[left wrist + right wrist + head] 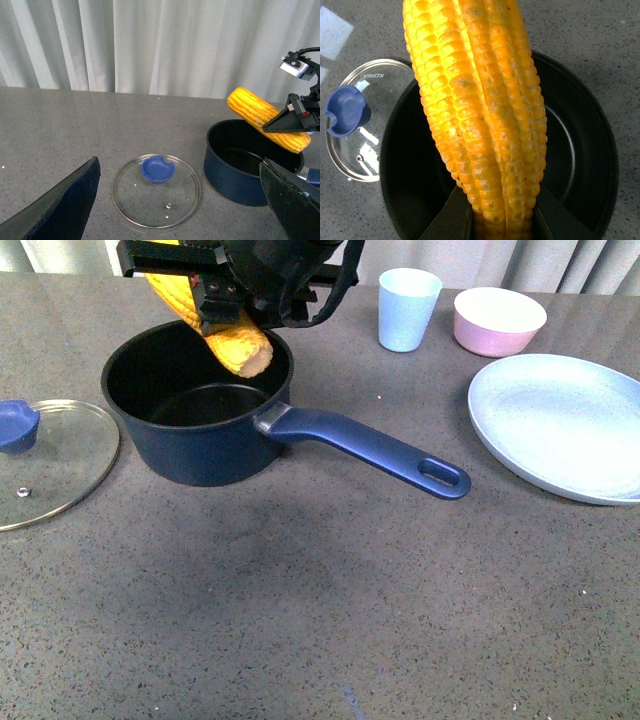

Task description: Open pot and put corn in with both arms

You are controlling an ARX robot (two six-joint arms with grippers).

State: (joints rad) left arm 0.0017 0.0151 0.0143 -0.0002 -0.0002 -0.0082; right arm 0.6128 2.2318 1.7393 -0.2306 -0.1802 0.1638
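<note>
Corn (240, 345) held over one open pot (200, 455)
One cob is gripped tilted in the jaws of the right gripper (501, 216), its lower end above the pot's black inside. The jaws of the left gripper (179, 167) are spread wide, with nothing held. One glass lid (50, 465), one cup (408, 308), one bowl (499, 320) and one plate (560, 425) are seen on the counter (330, 620).

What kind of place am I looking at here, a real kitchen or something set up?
Probably a staged test bench, not a real kitchen: a grey speckled tabletop backed by pale pleated curtains, with a dark blue saucepan, a glass lid with blue knob, and a yellow corn cob held above it.
</note>
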